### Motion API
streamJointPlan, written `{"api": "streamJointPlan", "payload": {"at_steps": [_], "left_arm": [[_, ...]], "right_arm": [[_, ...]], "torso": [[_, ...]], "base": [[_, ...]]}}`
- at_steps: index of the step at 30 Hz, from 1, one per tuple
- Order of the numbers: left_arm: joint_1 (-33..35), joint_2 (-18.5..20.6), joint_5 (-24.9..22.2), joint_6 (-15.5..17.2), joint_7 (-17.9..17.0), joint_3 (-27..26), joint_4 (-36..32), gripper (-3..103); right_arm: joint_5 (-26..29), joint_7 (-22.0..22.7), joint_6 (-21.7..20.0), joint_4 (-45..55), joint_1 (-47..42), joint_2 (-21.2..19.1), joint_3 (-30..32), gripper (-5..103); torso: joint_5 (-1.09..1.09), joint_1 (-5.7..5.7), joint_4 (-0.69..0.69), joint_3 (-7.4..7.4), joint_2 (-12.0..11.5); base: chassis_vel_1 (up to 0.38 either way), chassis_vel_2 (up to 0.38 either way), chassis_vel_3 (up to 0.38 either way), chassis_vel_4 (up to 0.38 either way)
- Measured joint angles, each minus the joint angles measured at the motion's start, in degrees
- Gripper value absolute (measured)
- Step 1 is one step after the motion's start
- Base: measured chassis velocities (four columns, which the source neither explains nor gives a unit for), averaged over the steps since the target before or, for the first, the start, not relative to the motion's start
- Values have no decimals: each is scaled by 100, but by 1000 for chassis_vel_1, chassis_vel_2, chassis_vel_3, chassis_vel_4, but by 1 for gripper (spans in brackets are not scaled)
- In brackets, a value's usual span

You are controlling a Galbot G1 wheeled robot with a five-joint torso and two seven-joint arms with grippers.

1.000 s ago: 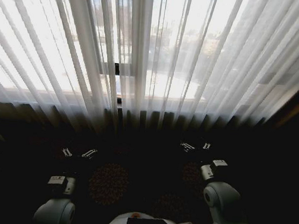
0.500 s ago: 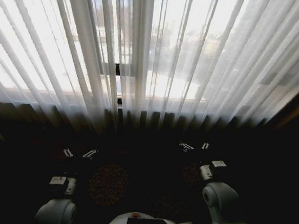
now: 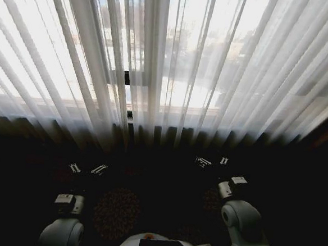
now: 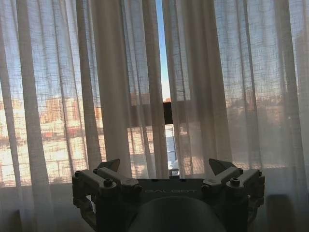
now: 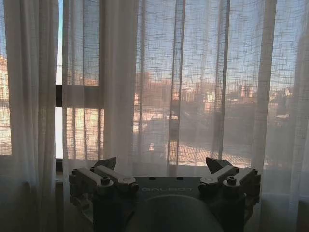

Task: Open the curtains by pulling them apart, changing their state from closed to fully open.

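Ahead of both grippers we record the curtains (image 3: 157,60): two sheer white pleated panels, hanging drawn across the window, daylight passing through them.

Item, left gripper (image 3: 86,168): held low over the dark floor, short of the fabric and not touching it. Its fingers (image 4: 116,178) stand spread wide with nothing between them. Straight beyond it in the left wrist view we note a narrow slit (image 4: 160,53) where the two panels meet, with sky showing through.

Item, right gripper (image 3: 212,160): also low, slightly nearer the fabric than the left one, apart from the cloth. Its fingers (image 5: 112,176) are likewise spread, nothing held. Beyond it hangs the right-hand panel (image 5: 193,82); the slit lies off to its left-arm side.

Item, window frame bar (image 3: 127,77): a dark horizontal piece behind the fabric, near the seam, above the left gripper in the head view.

Item, patterned carpet (image 3: 117,210): round dark motifs between the two arms, though the floor is too dim for us to make out more.

Item, curtain hems: they reach down below sill level, where the unlit fabric turns dark.
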Motion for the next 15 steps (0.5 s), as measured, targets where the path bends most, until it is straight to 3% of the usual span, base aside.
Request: {"api": "streamJointPlan", "payload": {"at_steps": [15], "left_arm": [[20,-20,10,-15,5,7,13,100]], "right_arm": [[-7,-16,3,-37,29,-6,-33,100]], "torso": [[0,-3,0,-1,2]], "base": [[-119,117,114,-120]]}}
